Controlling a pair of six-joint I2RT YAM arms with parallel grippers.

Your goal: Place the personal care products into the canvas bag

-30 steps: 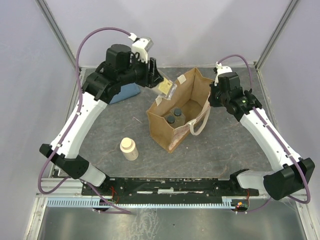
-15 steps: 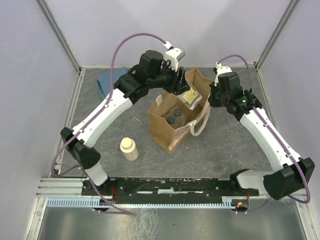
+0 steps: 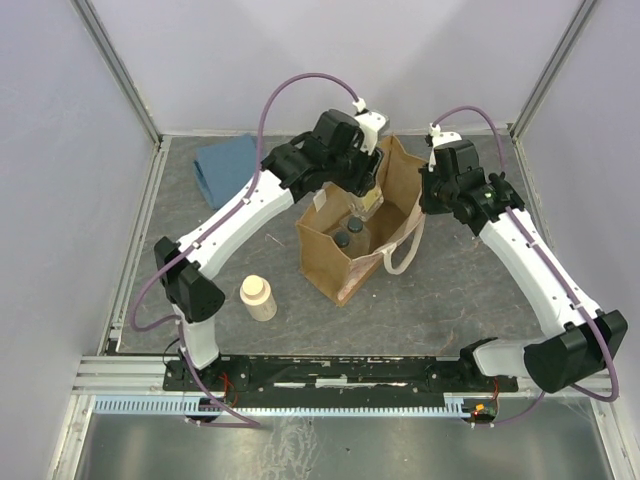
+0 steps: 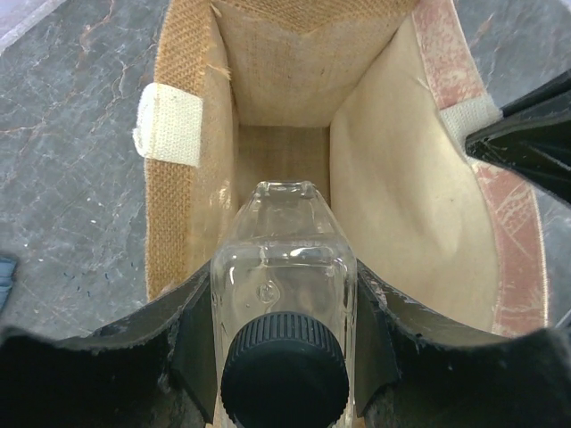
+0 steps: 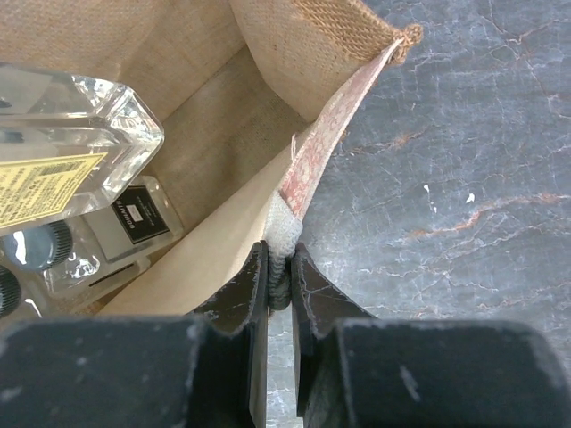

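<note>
A folded blue cloth (image 3: pixel 228 165) lies at ten o'clock on the table (image 3: pixel 450 300). A cream round bottle (image 3: pixel 258 297) stands at eight o'clock of the tan canvas bag (image 3: pixel 345 268). The left gripper (image 4: pixel 284 303) is clamped on a clear square dark-capped bottle (image 4: pixel 284 236) over the bag's mouth; two like bottles (image 3: pixel 342 240) sit inside. At the bag's three o'clock, the right gripper (image 5: pixel 280 276) pinches its rim.

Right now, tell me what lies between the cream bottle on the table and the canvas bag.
Nothing. In the top view, only a bare stretch of grey table separates the cream bottle from the canvas bag.
</note>
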